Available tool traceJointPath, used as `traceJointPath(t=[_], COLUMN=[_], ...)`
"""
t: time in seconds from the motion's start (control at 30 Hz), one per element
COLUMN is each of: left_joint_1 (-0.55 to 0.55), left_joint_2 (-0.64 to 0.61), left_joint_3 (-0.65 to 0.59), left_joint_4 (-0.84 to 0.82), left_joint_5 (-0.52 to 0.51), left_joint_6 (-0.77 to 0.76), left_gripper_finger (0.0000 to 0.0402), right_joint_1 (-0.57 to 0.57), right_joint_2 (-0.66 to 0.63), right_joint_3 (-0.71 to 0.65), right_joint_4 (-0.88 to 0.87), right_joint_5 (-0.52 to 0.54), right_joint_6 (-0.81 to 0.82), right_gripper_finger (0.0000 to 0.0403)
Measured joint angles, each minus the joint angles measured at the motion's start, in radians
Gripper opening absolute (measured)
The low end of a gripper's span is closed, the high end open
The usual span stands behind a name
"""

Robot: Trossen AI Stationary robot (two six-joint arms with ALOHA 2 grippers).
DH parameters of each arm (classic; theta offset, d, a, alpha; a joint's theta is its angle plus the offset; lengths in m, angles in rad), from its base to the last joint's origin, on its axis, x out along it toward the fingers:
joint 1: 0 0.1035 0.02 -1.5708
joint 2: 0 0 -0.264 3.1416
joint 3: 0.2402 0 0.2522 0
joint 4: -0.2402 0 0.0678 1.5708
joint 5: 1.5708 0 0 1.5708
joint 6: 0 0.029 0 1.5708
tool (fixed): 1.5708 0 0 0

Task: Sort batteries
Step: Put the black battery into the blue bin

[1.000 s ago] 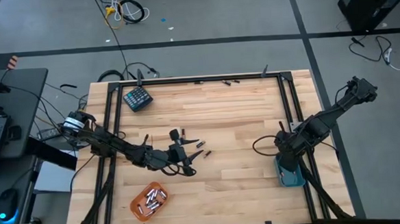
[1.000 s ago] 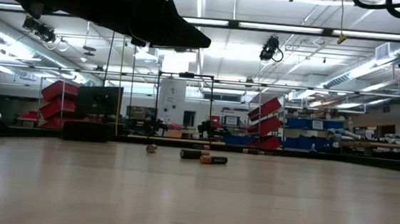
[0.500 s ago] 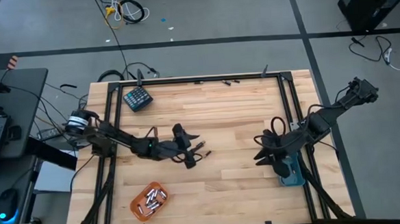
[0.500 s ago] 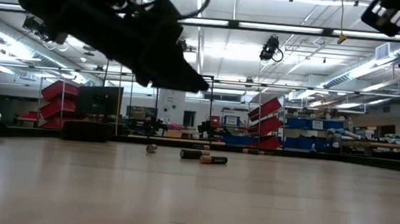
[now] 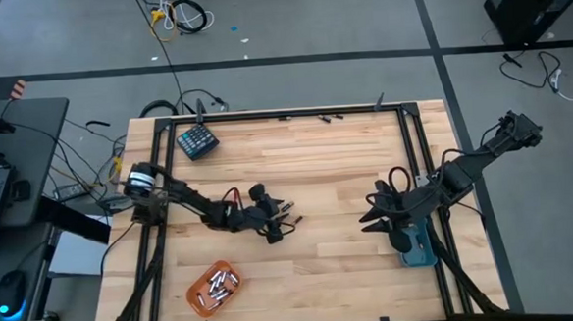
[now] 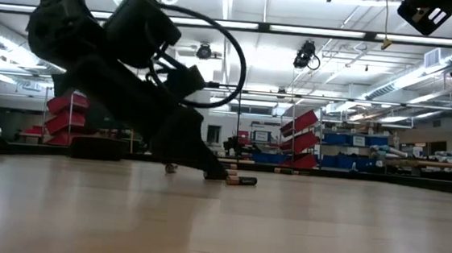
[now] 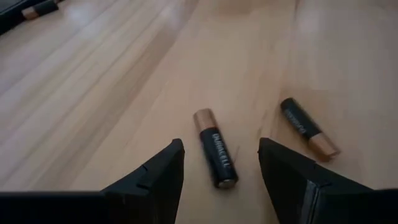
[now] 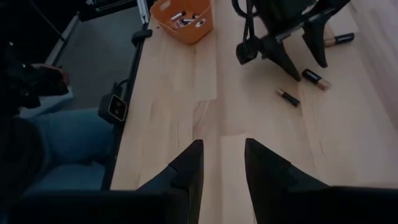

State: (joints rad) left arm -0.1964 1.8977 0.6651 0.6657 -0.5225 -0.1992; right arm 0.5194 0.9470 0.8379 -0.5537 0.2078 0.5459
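Three small dark-and-copper batteries lie on their sides on the wooden table near its middle. My left gripper (image 5: pixel 278 220) is down at the table and open. In the left wrist view its fingers stand on either side of one battery (image 7: pixel 215 155) without touching it. A second battery (image 7: pixel 307 126) lies just beside them. The low view shows the gripper (image 6: pixel 206 170) at the table next to a battery (image 6: pixel 242 180). My right gripper (image 5: pixel 369 221) is open and empty, right of centre, pointing toward the table's left; it also shows in its own wrist view (image 8: pixel 221 171).
An orange tray (image 5: pixel 215 288) holding several batteries stands near the front left. A blue tray (image 5: pixel 417 250) lies under my right arm at the right. A dark teal keypad block (image 5: pixel 197 141) is at the far left. A few batteries (image 5: pixel 329 118) lie at the far edge.
My left gripper has gone mostly straight down to the table, with its fingers around one battery. My right gripper has swung from over the blue tray toward the table's left. The batteries have not moved.
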Motion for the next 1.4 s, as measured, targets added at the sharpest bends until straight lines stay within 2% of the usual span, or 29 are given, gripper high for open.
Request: traceJointPath(t=[0.17, 0.27, 0.37, 0.5, 0.57, 0.77, 0.9, 1.07, 1.2, 1.3, 1.4], left_joint_1=[0.021, 0.023, 0.023, 0.022, 0.023, 0.012, -0.001, -0.026, -0.041, -0.048, -0.048], left_joint_2=[0.048, 0.069, 0.082, 0.083, 0.083, 0.073, 0.009, -0.074, -0.111, -0.110, -0.111], left_joint_3=[0.001, 0.002, 0.004, 0.003, 0.002, -0.002, -0.003, -0.003, -0.001, -0.002, 0.001], left_joint_4=[0.039, 0.051, 0.054, 0.045, 0.048, 0.106, 0.209, 0.400, 0.608, 0.714, 0.767], left_joint_5=[0.022, 0.020, 0.021, 0.024, 0.022, -0.001, -0.028, -0.005, 0.102, 0.195, 0.243], left_joint_6=[-0.009, -0.038, -0.048, -0.051, -0.052, -0.002, 0.110, 0.302, 0.427, 0.461, 0.472], left_gripper_finger=[0.0200, 0.0180, 0.0135, 0.0046, 0.0019, 0.0020, 0.0019, 0.0018, 0.0018, 0.0018, 0.0018], right_joint_1=[0.000, 0.000, 0.000, 0.000, 0.000, 0.000, 0.000, -0.009, -0.033, -0.054, -0.074], right_joint_2=[0.000, 0.000, 0.000, 0.000, 0.000, 0.000, 0.005, 0.057, 0.151, 0.244, 0.348], right_joint_3=[0.000, 0.000, 0.000, 0.000, 0.000, -0.012, -0.082, -0.212, -0.307, -0.348, -0.349], right_joint_4=[0.000, 0.001, 0.002, 0.003, 0.004, 0.069, 0.251, 0.615, 1.032, 1.338, 1.573], right_joint_5=[0.012, 0.012, 0.013, 0.040, 0.052, 0.120, 0.175, 0.227, 0.257, 0.264, 0.256], right_joint_6=[0.000, 0.000, 0.000, -0.002, -0.016, -0.089, -0.242, -0.506, -0.722, -0.848, -0.916], right_gripper_finger=[0.0103, 0.0103, 0.0103, 0.0103, 0.0103, 0.0103, 0.0103, 0.0103, 0.0103, 0.0105, 0.0112])
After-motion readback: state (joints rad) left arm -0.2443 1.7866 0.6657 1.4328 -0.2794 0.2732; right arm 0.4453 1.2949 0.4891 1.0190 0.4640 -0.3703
